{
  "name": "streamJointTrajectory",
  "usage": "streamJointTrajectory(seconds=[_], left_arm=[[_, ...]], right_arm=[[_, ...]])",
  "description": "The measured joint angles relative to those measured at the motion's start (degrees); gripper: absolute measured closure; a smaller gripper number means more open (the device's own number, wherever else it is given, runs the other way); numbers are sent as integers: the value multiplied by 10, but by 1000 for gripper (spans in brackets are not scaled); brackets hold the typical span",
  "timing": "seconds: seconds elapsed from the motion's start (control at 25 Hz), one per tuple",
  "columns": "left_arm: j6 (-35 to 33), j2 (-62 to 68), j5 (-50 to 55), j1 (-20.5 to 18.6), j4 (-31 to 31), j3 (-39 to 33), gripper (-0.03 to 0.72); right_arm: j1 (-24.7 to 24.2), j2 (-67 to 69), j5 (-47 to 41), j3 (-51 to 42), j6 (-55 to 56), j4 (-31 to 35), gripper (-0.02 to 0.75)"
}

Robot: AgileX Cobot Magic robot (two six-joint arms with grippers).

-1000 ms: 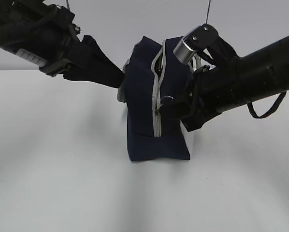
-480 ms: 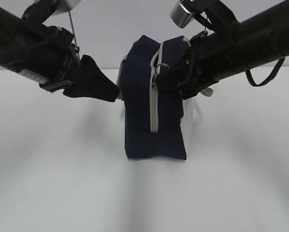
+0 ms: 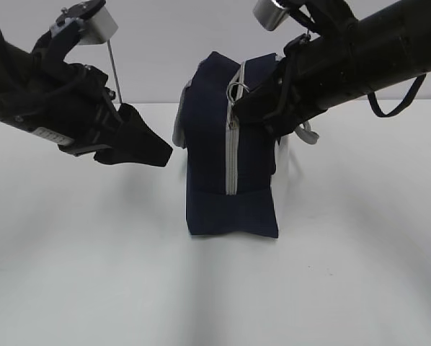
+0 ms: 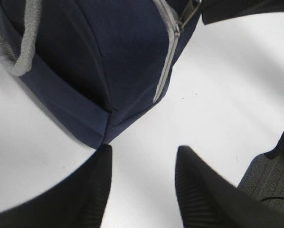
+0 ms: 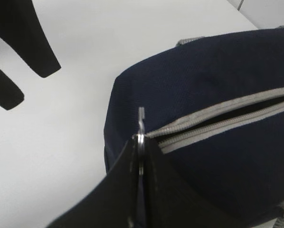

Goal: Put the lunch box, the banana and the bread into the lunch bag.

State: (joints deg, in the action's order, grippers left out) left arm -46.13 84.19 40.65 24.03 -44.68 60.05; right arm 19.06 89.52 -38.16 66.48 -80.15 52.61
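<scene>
The navy lunch bag [image 3: 208, 173] stands on end in the middle of the white table. Its grey zipper [image 3: 232, 155] runs up the near face. At the top of that face my right gripper [image 3: 241, 97] is shut on the zipper's ring pull [image 5: 141, 124], which sticks out just past the pinched fingertips [image 5: 132, 147]. Beyond it, along the bag's top, the zipper [image 5: 227, 119] gapes slightly. My left gripper [image 4: 144, 149] is open and empty. It hovers at about the bag's mid-height, a little left of the bag in the exterior view. Lunch box, banana and bread are out of view.
A grey strap handle [image 4: 23, 52] hangs on the bag's side, and another [image 3: 305, 133] shows under the right arm. A black cable loop [image 3: 396, 108] dangles from the right arm. White tabletop [image 3: 93, 274] lies all round the bag.
My right gripper drew the ring pull from mid-height up the bag's end to its top edge. My left gripper left the bag's side and moved down and to the left.
</scene>
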Motion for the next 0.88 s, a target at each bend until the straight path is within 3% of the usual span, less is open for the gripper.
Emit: streamJointTrajectory(seconds=[0.68,0.8,0.88], left_arm=[[-15,-4,-3,0,-7,-1,365],[-55,-3,-3,0,-29,-5,343],[-97,4,-2,0,-52,-11,288]], right_arm=[[0,0,0,0,0,-1,754],[0,0,0,0,0,-1,754],[0,0,0,0,0,-1,754]])
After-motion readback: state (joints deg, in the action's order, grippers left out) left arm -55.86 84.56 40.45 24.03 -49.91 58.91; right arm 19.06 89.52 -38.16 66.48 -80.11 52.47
